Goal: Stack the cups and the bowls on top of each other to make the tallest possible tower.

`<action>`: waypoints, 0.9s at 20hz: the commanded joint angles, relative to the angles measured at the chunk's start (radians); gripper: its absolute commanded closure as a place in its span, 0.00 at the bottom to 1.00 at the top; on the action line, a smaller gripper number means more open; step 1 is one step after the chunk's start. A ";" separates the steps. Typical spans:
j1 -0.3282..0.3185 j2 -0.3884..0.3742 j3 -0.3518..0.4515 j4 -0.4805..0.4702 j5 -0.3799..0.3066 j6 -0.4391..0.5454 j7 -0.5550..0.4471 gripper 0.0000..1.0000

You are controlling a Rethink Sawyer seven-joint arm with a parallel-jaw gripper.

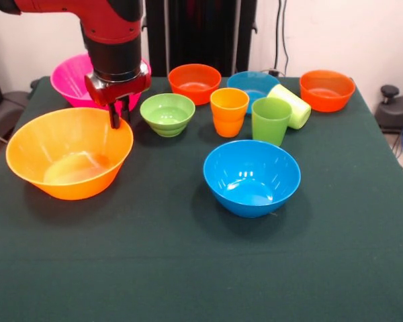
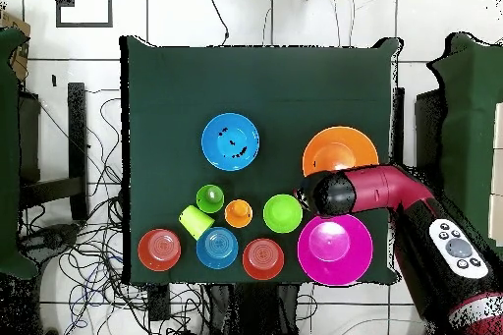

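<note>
My end effector (image 1: 119, 115) hangs at the far rim of the large yellow-orange bowl (image 1: 68, 153), its dark fingers close together and straddling or touching that rim. I cannot tell for certain whether they pinch it, though they look nearly pressed together with the rim at their tips. In the overhead view my end effector (image 2: 312, 192) sits at the bowl's lower-left edge.

The yellow-orange bowl (image 2: 339, 150) rests on the green desk (image 1: 188, 268) along the left edge in the front view, upright and empty. Just behind it, at the far left corner, stands the large pink bowl (image 1: 72, 79), partly hidden by my arm.

The medium blue bowl (image 1: 252, 177) sits alone near the middle of the desk, well apart from the others. Behind it the rest cluster toward the far edge: a small green bowl (image 1: 167, 113) just beside my end effector, a small orange bowl (image 1: 195, 82) behind that, a small blue bowl (image 1: 252, 83) and another small orange bowl (image 1: 327, 89) toward the far right corner.

The orange cup (image 1: 229, 111) and the green cup (image 1: 271, 120) stand upright side by side, near but apart. The lime-yellow cup (image 1: 292, 104) lies tipped on its side just behind the green cup, touching or nearly touching it. Nothing is stacked; every bowl and cup rests directly on the desk.
</note>
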 commanded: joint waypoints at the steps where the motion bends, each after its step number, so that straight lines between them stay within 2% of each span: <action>1: 0.032 0.049 -0.019 -0.001 -0.056 -0.070 -0.002 1.00; 3: 0.040 0.036 -0.023 0.001 -0.058 -0.071 0.006 1.00; 5: 0.060 -0.014 -0.023 0.015 -0.057 -0.061 0.015 1.00; 12: 0.093 -0.225 0.004 0.132 0.083 0.073 0.014 1.00; 15: 0.112 -0.263 -0.002 0.143 0.105 0.093 0.016 1.00; 17: 0.100 -0.281 -0.012 0.169 0.100 0.071 0.004 1.00; 18: 0.114 -0.274 -0.015 0.181 0.096 0.053 0.023 1.00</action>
